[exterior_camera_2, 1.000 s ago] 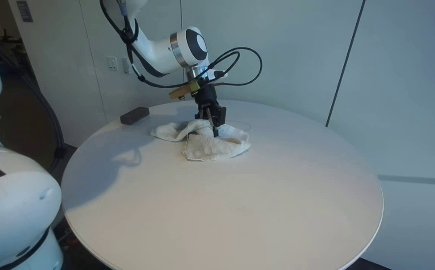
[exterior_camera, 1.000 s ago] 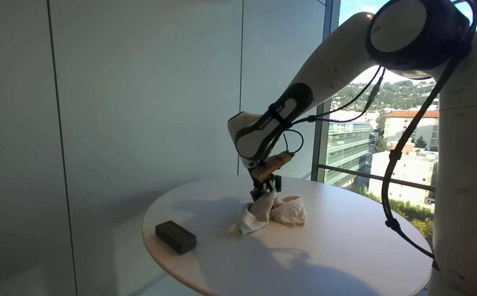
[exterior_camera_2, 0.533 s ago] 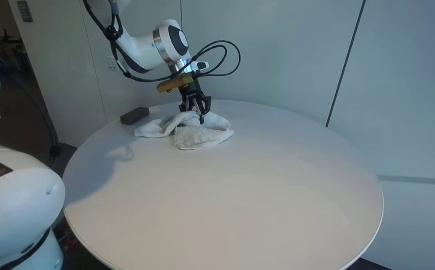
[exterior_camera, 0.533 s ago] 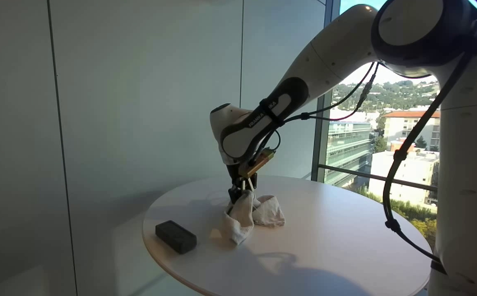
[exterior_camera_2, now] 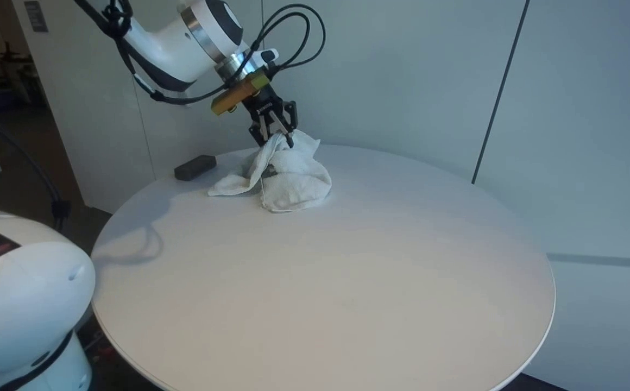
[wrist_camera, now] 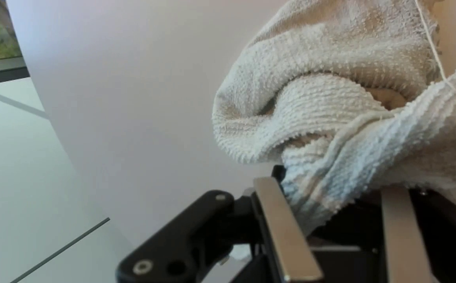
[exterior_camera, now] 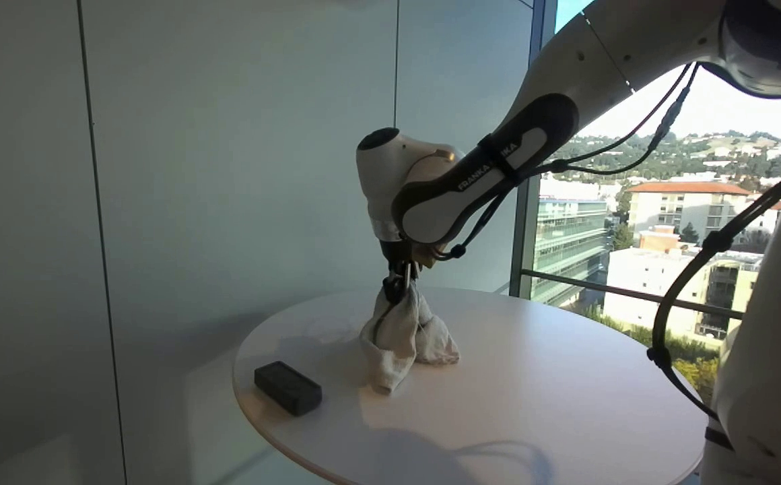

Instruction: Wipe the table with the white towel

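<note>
Towel and I have a pale wall and a window about us; beneath spreads a round white table, partly shadowed. The towel hangs below me, bunched (no long axis I can name), lower folds seemingly touching the table; wiping calls, I judge, for pressing straight down, then sweeping clear of the dark block near the edge. My fingers pinch the towel's gathered top between them.

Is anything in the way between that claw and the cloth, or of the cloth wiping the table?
Nothing visible stands between the gripper and the white towel, which it holds. On the table, the dark block near the edge would likely get in the way of wiping there.
</note>
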You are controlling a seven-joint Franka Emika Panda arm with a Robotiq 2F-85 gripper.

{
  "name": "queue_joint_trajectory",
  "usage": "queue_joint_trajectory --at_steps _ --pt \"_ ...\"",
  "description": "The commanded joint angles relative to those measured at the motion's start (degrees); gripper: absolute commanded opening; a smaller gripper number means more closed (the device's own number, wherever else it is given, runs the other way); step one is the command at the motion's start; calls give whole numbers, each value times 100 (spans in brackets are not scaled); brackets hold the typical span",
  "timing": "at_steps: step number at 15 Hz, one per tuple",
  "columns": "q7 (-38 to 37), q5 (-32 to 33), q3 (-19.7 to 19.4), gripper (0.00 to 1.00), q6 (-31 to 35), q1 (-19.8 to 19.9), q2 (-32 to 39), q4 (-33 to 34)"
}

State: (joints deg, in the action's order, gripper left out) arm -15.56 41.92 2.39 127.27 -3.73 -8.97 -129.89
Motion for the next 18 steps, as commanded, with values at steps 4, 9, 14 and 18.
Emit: queue_joint_trajectory --at_steps 4,9,14,18 --pt "1263 -1693 -52 4 -106 -165 -1279 -1014" --pt "2680 -3498 -290 4 -377 -326 -1233 -1310" --pt "2543 -3626 -172 24 -569 -144 -1085 -1298" --pt "2557 -3640 -177 29 -580 -148 -1076 -1298"
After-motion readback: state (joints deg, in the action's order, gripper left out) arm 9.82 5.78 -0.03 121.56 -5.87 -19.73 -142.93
